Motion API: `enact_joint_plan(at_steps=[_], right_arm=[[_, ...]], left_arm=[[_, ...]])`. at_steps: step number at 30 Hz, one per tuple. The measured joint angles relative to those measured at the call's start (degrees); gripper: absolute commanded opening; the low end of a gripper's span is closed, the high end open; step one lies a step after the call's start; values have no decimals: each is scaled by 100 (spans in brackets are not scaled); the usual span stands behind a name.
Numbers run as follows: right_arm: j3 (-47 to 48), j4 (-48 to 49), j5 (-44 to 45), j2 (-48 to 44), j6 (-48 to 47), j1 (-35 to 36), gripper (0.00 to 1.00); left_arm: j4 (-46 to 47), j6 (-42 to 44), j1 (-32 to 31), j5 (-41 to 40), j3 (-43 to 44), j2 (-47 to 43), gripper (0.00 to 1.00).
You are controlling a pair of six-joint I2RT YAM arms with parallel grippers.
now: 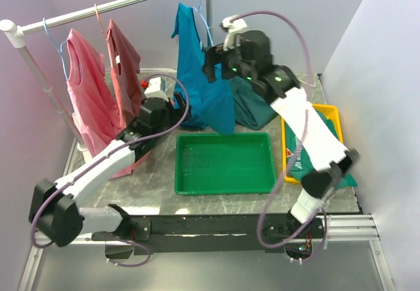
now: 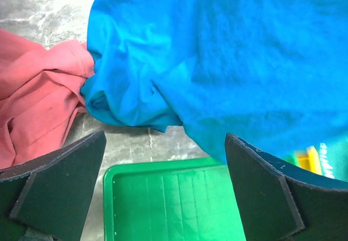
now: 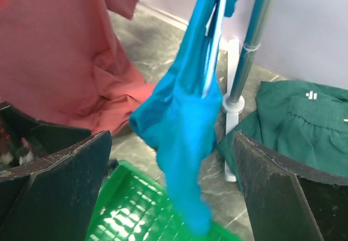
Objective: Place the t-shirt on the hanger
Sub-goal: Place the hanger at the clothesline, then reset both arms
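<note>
The teal t-shirt (image 1: 200, 81) is hanging from the rail (image 1: 118, 5) on the light-blue wire hanger (image 3: 217, 34), above the green tray (image 1: 223, 135). The left gripper (image 1: 177, 102) and right gripper (image 1: 211, 64) are gaping, grasping nothing. Only the right wrist view is showing the hanger wire within the fabric. Only the left wrist view is showing the shirt's bunched edge touching a pink top (image 2: 38, 105).

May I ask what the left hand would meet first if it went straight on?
Most likely the hanging teal t-shirt, which fills the view beyond the open left hand; depth is unclear.
</note>
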Motion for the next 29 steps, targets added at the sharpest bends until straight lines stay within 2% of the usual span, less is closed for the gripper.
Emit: enact_joint_plan(at_steps=[3, 8, 15, 19, 24, 29], right_arm=[[-455, 136, 13, -658, 238, -2, 100], [-2028, 656, 227, -2264, 782, -2, 100], [-4824, 1517, 439, -4509, 1626, 0, 100], [-6323, 1611, 610, -5530, 2096, 0, 100], [-7342, 1539, 837, -6284, 2435, 0, 100], [-7567, 1495, 1023, -6675, 2586, 0, 100]], left_arm=[[-223, 0, 0, 140, 20, -315, 96], [-625, 13, -116, 356, 125, -774, 97], [-1025, 107, -1082, 0, 195, -1204, 96], [-1051, 79, -1532, -166, 44, -1346, 96], [-1058, -120, -1655, -269, -525, -1696, 97], [-1067, -254, -1775, -367, -726, -1729, 97]])
